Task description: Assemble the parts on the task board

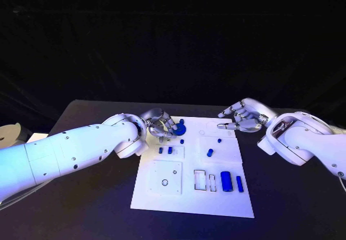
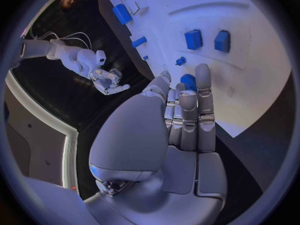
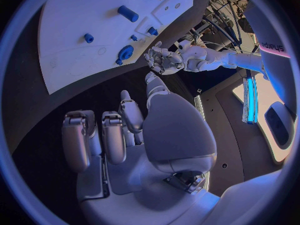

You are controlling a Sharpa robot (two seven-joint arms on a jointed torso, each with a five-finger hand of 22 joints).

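Left hand (image 1: 160, 126) low over the far corner of the task board (image 1: 194, 200), fingers (image 2: 203, 92) reaching to a round blue part (image 1: 180, 129) at their tips; touching or just short, hard to tell, and no firm grip visible, so state uncertain. Right hand (image 1: 244, 119) off the board's far edge, above the worktop (image 1: 86, 210), fingers loosely curled and apart, holding nothing.

Likely trouble: fingertips nudging the round part sideways instead of closing round it, leaving it tilted or skidding toward the board's edge just beyond the left hand. Small blue pegs (image 1: 165, 149) just nearer than the left hand, so a sweeping wrist could knock them over. Long blue cylinder (image 1: 226, 180) and slim bar (image 1: 239, 183) well clear, toward the near end of the board; little risk there
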